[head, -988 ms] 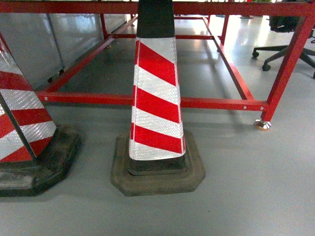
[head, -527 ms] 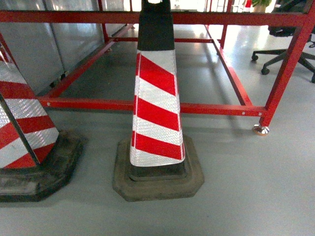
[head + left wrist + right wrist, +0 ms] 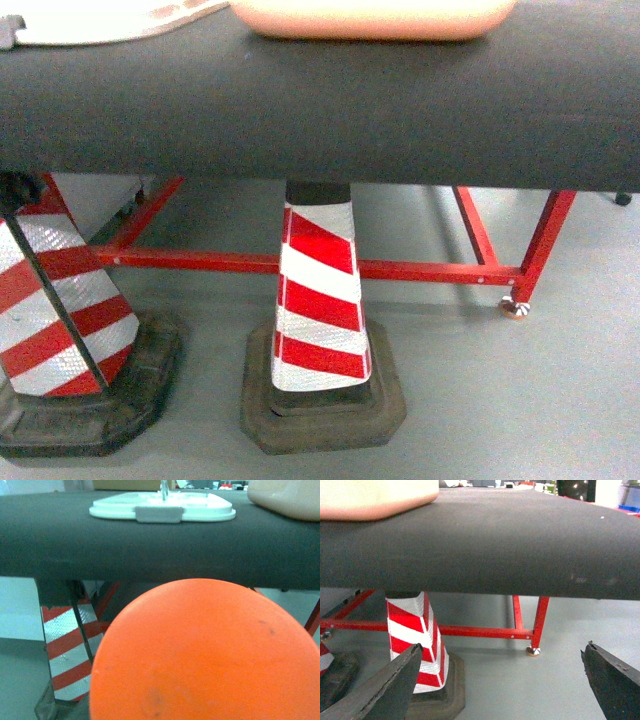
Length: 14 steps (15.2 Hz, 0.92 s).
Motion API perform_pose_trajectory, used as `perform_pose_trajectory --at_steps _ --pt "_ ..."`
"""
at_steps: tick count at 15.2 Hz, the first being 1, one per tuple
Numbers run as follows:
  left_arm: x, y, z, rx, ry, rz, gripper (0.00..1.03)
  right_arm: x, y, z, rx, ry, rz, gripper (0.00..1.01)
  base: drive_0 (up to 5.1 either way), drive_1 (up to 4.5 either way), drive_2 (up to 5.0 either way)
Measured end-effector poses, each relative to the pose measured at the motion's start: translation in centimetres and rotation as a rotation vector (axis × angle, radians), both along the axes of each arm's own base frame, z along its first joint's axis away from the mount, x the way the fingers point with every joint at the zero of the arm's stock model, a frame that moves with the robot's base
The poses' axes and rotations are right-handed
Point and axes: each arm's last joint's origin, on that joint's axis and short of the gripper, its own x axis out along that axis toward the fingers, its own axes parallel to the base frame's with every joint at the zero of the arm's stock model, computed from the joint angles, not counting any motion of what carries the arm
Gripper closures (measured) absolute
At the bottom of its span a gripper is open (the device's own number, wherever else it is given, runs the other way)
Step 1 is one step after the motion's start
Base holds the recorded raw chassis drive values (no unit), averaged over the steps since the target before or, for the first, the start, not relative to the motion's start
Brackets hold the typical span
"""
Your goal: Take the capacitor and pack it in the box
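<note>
Head view is showing the black tabletop (image 3: 320, 110) looming level with me, the box (image 3: 372, 18) sitting at its far top edge. My right gripper (image 3: 500, 680) is hanging wide apart below; left unreadable behind something orange. Rising blind risks striking the edge.

head view has lifted to the table edge

the dark table top (image 3: 400, 110) now fills the upper half of the head view, where before only the red frame (image 3: 420, 270) and floor showed. the box (image 3: 372, 18) and the white lid (image 3: 90, 20) have come into sight along the top edge. the middle striped cone (image 3: 318, 310) sits lower and looks smaller, its tip now hidden behind the table edge. the office chair at the right has gone from view.
</note>
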Motion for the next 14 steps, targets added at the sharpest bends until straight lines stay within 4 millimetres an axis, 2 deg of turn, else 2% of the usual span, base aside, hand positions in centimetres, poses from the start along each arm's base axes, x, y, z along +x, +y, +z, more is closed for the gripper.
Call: perform_pose_trajectory --at_steps 14 --pt "0.0 0.0 0.04 0.0 -0.005 0.002 0.59 0.0 0.0 0.02 -0.001 -0.002 0.001 0.03 0.0 0.0 0.0"
